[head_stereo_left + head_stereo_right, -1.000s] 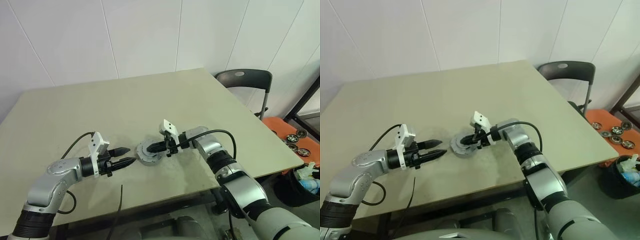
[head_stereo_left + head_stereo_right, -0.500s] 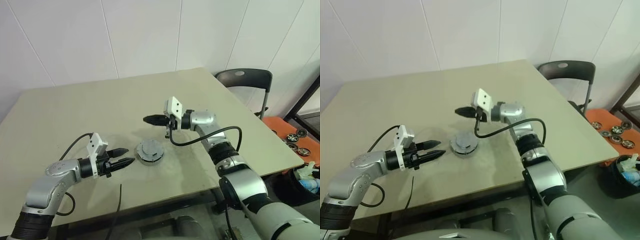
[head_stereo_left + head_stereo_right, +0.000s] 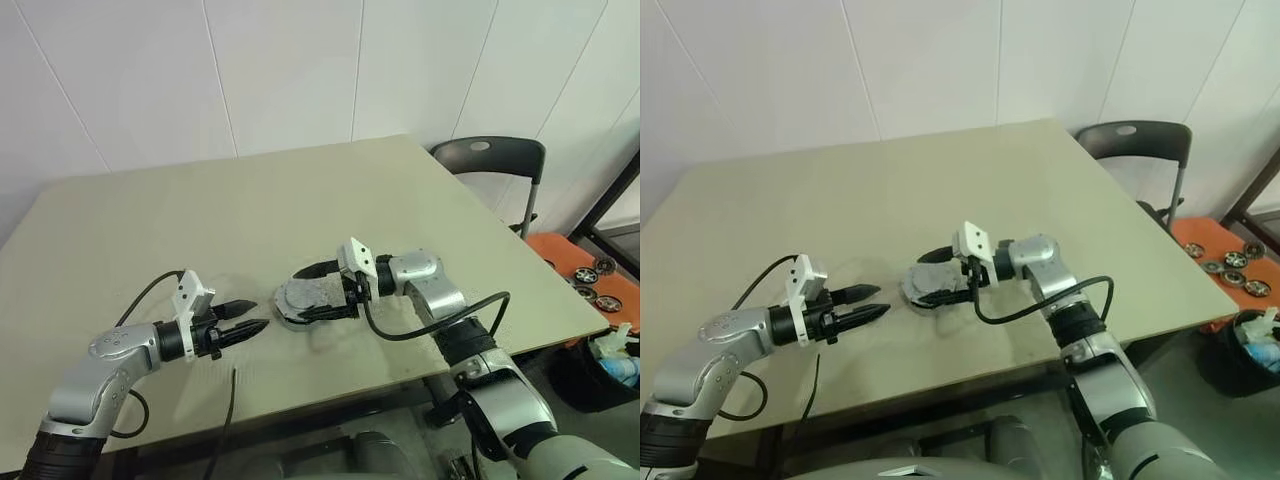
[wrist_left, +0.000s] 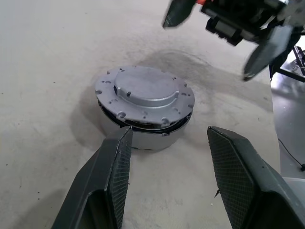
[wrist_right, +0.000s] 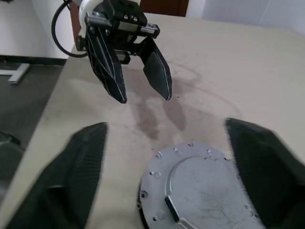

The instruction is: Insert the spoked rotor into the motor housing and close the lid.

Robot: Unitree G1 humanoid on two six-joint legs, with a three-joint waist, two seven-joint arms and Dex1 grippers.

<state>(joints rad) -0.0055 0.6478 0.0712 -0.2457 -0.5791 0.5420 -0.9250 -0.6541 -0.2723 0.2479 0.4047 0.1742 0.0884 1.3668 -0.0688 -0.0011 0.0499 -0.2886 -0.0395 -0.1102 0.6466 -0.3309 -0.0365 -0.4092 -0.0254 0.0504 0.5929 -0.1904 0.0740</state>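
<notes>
The motor housing (image 4: 155, 138), a short silvery cup, stands on the table near its front edge. The grey lid (image 4: 145, 93) lies on top of it, with a dark gap under its rim. The spoked rotor is hidden. My right gripper (image 3: 296, 298) is open wide, one finger on each side of the housing, the lid (image 5: 200, 186) just ahead between its fingers (image 5: 81, 162). My left gripper (image 3: 247, 316) hovers just to the left of the housing, open, pointing at it and holding nothing; it also shows as the left gripper (image 5: 144, 95) in the right wrist view.
The beige table (image 3: 150, 220) stretches bare behind and to the left. A black cable (image 3: 228, 400) hangs over the front edge near my left arm. A dark chair (image 3: 490, 160) and an orange tray (image 3: 600, 270) of metal parts stand off to the right.
My right gripper, shut at the lid a few seconds ago, lifted away behind the housing, then came back down and opened wide around it. The left gripper held still.
</notes>
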